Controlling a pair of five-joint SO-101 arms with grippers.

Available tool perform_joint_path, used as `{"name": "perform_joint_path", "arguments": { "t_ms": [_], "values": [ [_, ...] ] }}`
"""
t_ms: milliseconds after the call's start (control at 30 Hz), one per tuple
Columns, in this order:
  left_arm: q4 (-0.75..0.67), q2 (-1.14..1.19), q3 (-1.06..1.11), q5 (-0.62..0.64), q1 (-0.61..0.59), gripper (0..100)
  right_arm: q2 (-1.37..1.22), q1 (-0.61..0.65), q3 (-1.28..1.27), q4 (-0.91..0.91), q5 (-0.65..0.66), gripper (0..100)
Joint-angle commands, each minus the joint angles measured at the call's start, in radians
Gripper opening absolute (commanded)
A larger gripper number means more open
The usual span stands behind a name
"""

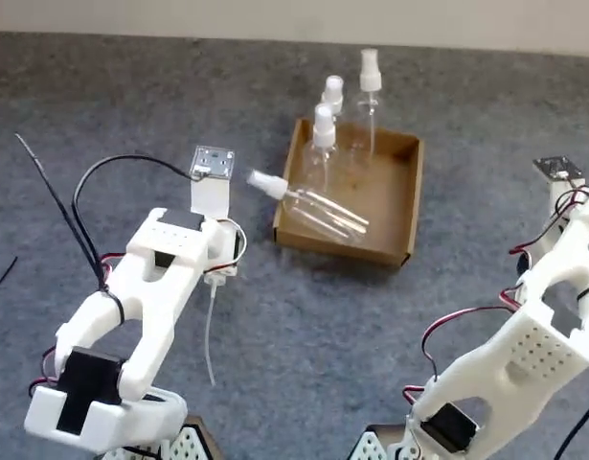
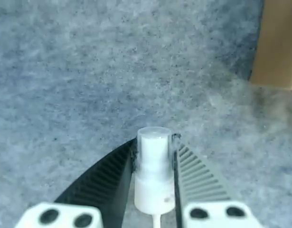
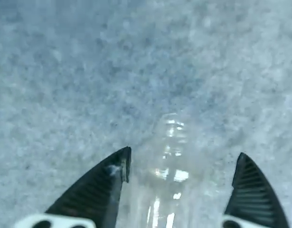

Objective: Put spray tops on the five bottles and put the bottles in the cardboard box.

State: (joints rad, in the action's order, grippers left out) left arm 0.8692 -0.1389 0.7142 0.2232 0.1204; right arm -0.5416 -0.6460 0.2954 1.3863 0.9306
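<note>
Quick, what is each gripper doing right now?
Left gripper: closed on a spray top.
Right gripper: open, a clear bottle between its jaws.

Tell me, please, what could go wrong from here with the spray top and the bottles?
1. The spray top in the left gripper has a long thin tube hanging below; it may bend or miss the narrow neck of the clear bottle at the right gripper.
2. One bottle lies on its side in the cardboard box, so the last bottle may find little room or knock the upright bottles.
</note>
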Motion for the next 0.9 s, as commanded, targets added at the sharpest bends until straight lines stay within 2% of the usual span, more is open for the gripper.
{"name": "perform_joint_path", "arguments": {
  "t_ms": [0, 200, 467, 633, 867],
  "values": [
    [0.008, -0.041, -0.018, -0.008, -0.018, 6, -0.002, -0.018, 0.056, 0.03, -0.011, 28.6],
    [0.008, -0.041, -0.018, -0.008, -0.018, 6, -0.007, -0.039, 0.062, 0.127, 0.038, 28.6],
    [0.009, -0.041, -0.018, -0.008, -0.018, 6, -0.01, -0.067, 0.056, 0.125, 0.043, 27.9],
    [0.012, -0.041, -0.018, -0.008, -0.018, 6, -0.012, -0.065, 0.053, 0.084, 0.041, 15.6],
    [0.012, -0.048, -0.019, -0.009, -0.018, 6, 0.001, -0.062, 0.008, 0.091, 0.037, 4.9]
  ]
}}
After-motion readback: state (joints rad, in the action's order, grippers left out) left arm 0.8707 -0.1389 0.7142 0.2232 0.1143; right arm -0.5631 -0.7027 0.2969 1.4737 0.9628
